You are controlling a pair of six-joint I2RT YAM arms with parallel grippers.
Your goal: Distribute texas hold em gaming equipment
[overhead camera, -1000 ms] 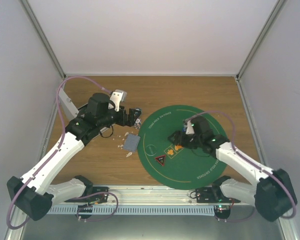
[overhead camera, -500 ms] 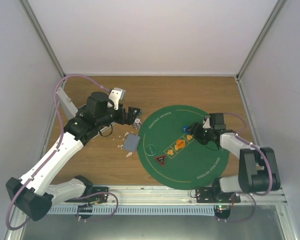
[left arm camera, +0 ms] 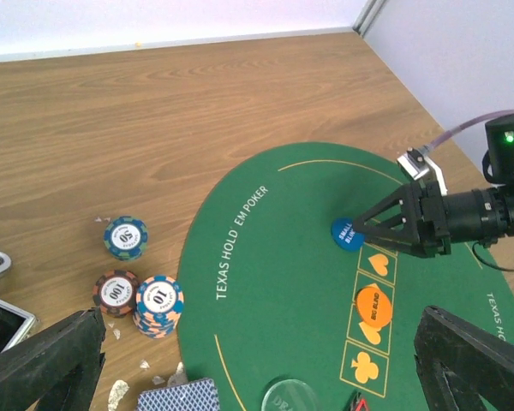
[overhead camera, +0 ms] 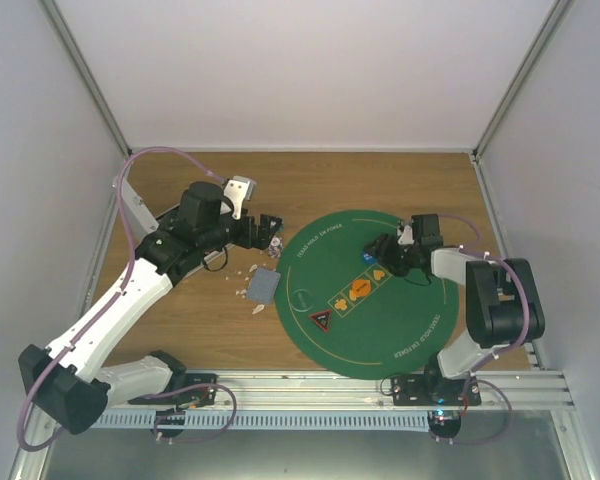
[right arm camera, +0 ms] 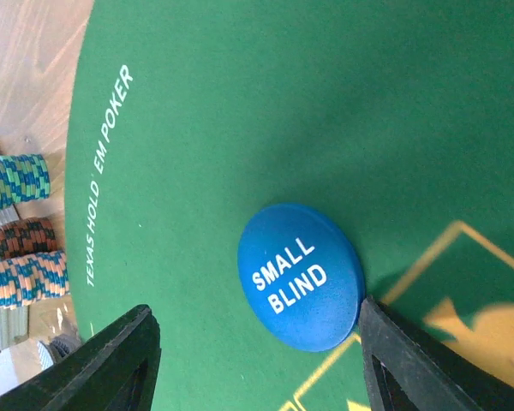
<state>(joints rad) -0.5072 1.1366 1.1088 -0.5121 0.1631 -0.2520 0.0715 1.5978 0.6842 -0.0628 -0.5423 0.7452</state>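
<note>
The smooth round blue "small blind" token (right arm camera: 300, 276) lies flat on the green felt mat (right arm camera: 240, 103) between the spread, released fingers of the right end effector (right arm camera: 257, 341). The left wrist view adds an orange token (left arm camera: 373, 306), stripe-edged chip stacks (left arm camera: 158, 304) on the wooden bench (left arm camera: 197, 103), and a half-cropped card deck (left arm camera: 182, 396). The left end effector (left arm camera: 257, 360) gapes empty.

Under my fingers, the wooden table (overhead camera: 380, 180) carries a round green mat (overhead camera: 310, 262) toward its near right. Three chip stacks (left arm camera: 158, 301), a card deck (overhead camera: 263, 288) and pale scraps (overhead camera: 258, 309) lie on the wood just left of it.
</note>
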